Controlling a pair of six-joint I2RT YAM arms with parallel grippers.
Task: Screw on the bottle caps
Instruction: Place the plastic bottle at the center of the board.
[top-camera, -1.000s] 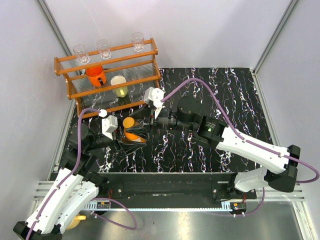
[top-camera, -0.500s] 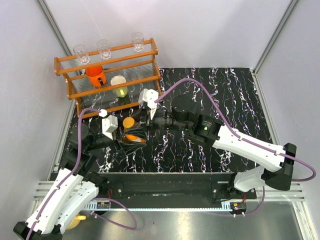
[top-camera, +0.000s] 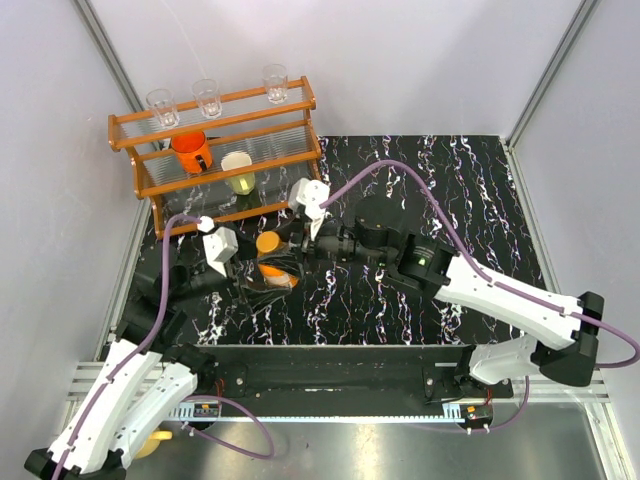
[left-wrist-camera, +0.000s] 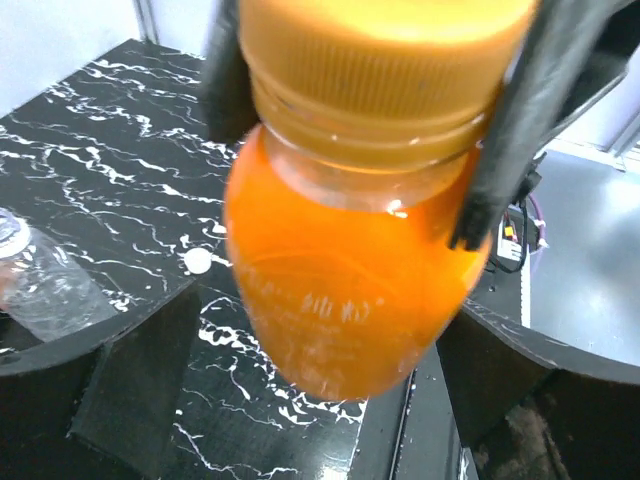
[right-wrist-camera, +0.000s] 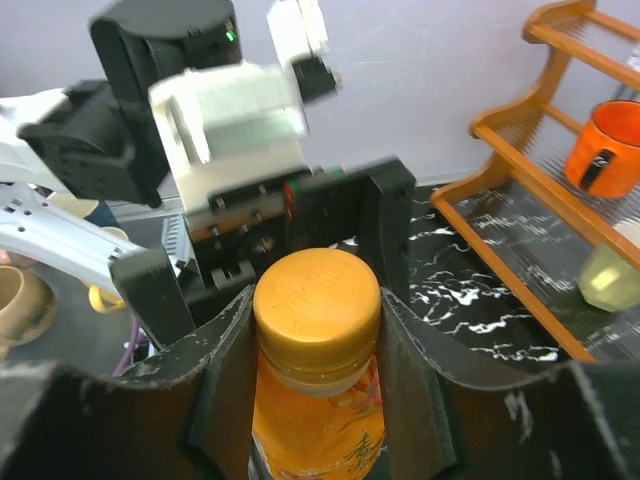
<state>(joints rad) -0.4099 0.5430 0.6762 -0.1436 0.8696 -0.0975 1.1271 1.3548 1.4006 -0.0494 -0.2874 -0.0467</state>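
The short orange bottle (top-camera: 271, 268) is near the table's left side with its orange cap (right-wrist-camera: 317, 300) sitting on the neck. My right gripper (right-wrist-camera: 317, 322) is shut on that cap, one black finger pressed against each side. My left gripper (left-wrist-camera: 318, 400) is open; its fingers (left-wrist-camera: 135, 385) stand wide on both sides of the bottle's body (left-wrist-camera: 350, 290) with a gap on each side. In the left wrist view the clear plastic bottle (left-wrist-camera: 42, 292) stands on the table at the left, with a small white cap (left-wrist-camera: 198, 260) loose beside it.
A wooden rack (top-camera: 215, 150) stands at the back left and holds three clear glasses (top-camera: 207, 96), an orange mug (top-camera: 190, 150) and a pale cup (top-camera: 239, 170). Grey walls close the table on both sides. The two grippers (top-camera: 283, 246) meet closely around the bottle.
My left gripper has opened wide and let go of the orange bottle's body. My right gripper has closed onto the cap and shifted slightly right with the bottle.
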